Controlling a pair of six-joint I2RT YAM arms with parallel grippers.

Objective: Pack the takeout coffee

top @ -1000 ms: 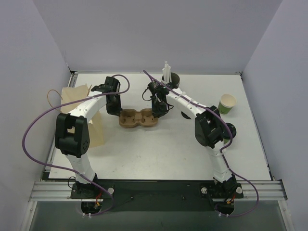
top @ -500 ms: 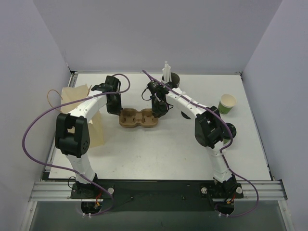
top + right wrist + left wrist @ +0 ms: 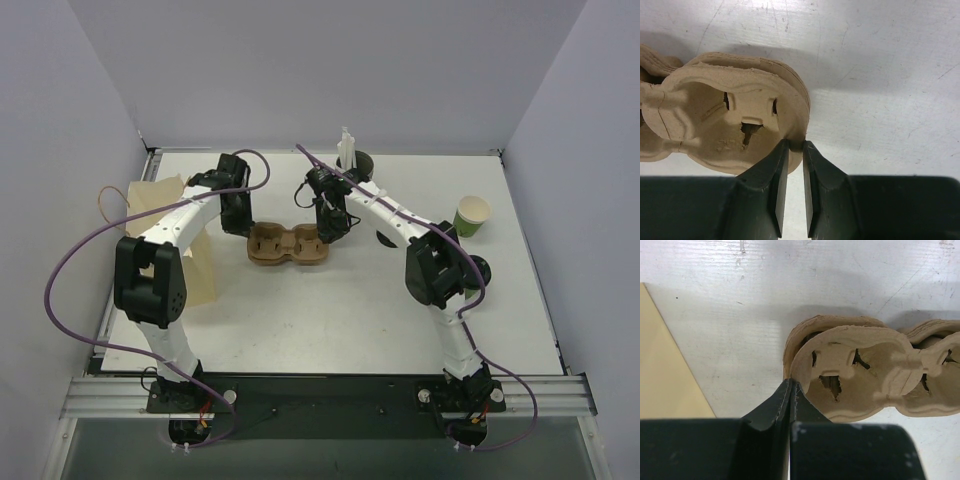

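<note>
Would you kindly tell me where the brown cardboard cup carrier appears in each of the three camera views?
Top external: the cup carrier lies mid-table, between the left claw and the right claw.
Left wrist: centre to right edge, its left rim at the claw tips.
Right wrist: left half, its right rim between the claw tips.
Shared landmark: the scratched white table under it.

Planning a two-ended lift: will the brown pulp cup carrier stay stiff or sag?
Likely light and fairly stiff: the pulp cup carrier looks thin, moulded. Its narrow waist may flex. Layered rims suggest nested trays, which might separate where the left tool and right tool pinch.
</note>
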